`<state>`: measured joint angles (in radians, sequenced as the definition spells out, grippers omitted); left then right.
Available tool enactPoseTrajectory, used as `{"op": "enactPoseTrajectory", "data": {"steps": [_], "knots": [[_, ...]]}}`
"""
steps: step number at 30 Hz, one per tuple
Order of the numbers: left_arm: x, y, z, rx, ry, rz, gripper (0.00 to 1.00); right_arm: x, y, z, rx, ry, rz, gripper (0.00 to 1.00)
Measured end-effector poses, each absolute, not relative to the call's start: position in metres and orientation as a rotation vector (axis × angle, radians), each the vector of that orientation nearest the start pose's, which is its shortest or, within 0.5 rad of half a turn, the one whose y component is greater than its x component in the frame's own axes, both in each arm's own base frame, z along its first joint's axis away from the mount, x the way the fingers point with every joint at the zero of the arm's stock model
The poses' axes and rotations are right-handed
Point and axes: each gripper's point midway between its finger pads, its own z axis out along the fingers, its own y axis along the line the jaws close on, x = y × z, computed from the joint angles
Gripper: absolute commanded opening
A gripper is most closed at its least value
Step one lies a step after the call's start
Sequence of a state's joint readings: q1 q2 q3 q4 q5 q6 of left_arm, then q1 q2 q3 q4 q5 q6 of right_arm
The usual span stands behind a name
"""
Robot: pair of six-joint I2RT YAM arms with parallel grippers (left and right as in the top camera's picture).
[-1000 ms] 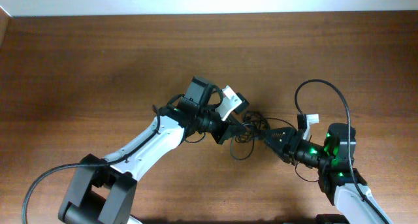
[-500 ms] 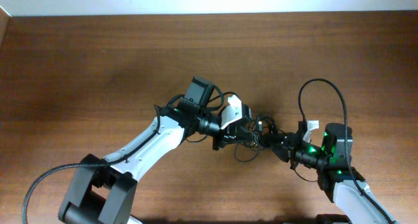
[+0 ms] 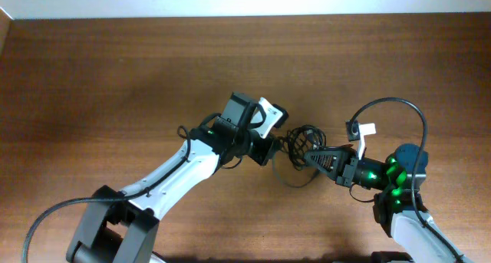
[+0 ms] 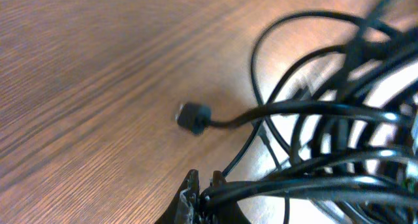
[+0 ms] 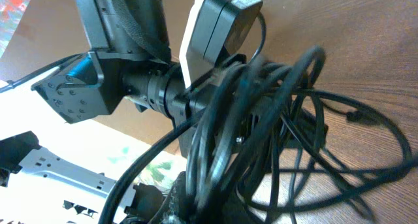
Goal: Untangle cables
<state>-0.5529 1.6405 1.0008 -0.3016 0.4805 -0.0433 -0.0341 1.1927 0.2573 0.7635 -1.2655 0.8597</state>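
Cables (image 3: 303, 133) in left end effector (image 3: 278, 146) and right end effector (image 3: 308, 150), arms angled inward

wooden table (image 3: 115, 71) from above. the left gripper (image 3: 276, 146) and the right gripper (image 3: 308, 150) meet tip to tip just right of the table's middle. both are clamped on the cables (image 3: 299, 136), a small black tangle bunched between them. part of it trails toward the near edge. a thicker black lead (image 3: 399, 103) arcs above the right arm.
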Motion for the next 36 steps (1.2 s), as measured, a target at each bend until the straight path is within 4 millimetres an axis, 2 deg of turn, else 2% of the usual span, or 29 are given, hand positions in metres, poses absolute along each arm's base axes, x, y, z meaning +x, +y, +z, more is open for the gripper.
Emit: {"op": "enactPoseTrajectory", "data": {"steps": [4, 5, 7, 8, 10, 11, 12, 14, 16, 20, 23, 29, 30, 31, 33, 34, 36], "knots": [[0.317, -0.265, 0.097, 0.457, 2.558, -0.843, 0.01, 0.253, 0.153, 0.163, -0.089, 1.976, 1.643, 0.04], [0.321, -0.260, 0.097, 0.372, 2.580, -0.856, 0.04, 0.254, 0.152, 0.158, -0.049, 1.998, 1.639, 0.05], [0.332, -0.245, 0.097, 0.190, 2.612, -0.877, 0.04, 0.255, 0.152, 0.149, 0.009, 2.039, 1.637, 0.06], [0.343, -0.228, 0.095, 0.070, 2.622, -0.849, 0.00, 0.255, 0.152, 0.149, 0.002, 2.039, 1.636, 0.08], [0.368, -0.187, 0.089, -0.132, 2.606, -0.716, 0.00, 0.253, 0.151, 0.148, 0.001, 2.045, 1.635, 0.08], [0.376, -0.172, 0.087, -0.187, 2.594, -0.671, 0.00, 0.253, 0.149, 0.138, 0.073, 2.096, 1.633, 0.05], [0.377, -0.170, 0.088, -0.181, 2.587, -0.664, 0.00, 0.252, 0.148, 0.131, 0.116, 2.124, 1.625, 0.05], [0.378, -0.180, 0.093, -0.089, 2.565, -0.713, 0.00, 0.252, 0.142, 0.110, 0.274, 2.217, 1.580, 0.15], [0.372, -0.200, 0.103, 0.122, 2.519, -0.828, 0.00, 0.251, 0.137, 0.094, 0.383, 2.277, 1.529, 0.23], [0.339, -0.237, 0.127, 0.619, 2.341, -1.103, 0.00, 0.249, 0.135, 0.087, 0.430, 2.306, 1.508, 0.33], [0.314, -0.256, 0.150, 0.880, 2.136, -1.292, 0.00, 0.248, 0.136, 0.088, 0.423, 2.307, 1.527, 0.41], [0.283, -0.267, 0.180, 1.070, 1.877, -1.524, 0.00, 0.249, 0.134, 0.087, 0.437, 2.308, 1.508, 0.49], [0.281, -0.267, 0.183, 1.082, 1.854, -1.545, 0.00, 0.251, 0.133, 0.085, 0.454, 2.309, 1.493, 0.48], [0.275, -0.268, 0.189, 1.100, 1.811, -1.596, 0.00, 0.253, 0.131, 0.084, 0.475, 2.310, 1.480, 0.42], [0.263, -0.268, 0.204, 1.134, 1.707, -1.704, 0.00, 0.255, 0.129, 0.082, 0.500, 2.311, 1.460, 0.19], [0.257, -0.269, 0.211, 1.153, 1.662, -1.750, 0.00, 0.255, 0.128, 0.081, 0.516, 2.312, 1.455, 0.11], [0.251, -0.272, 0.215, 1.177, 1.626, -1.782, 0.00, 0.256, 0.128, 0.081, 0.518, 2.311, 1.450, 0.04]]}}
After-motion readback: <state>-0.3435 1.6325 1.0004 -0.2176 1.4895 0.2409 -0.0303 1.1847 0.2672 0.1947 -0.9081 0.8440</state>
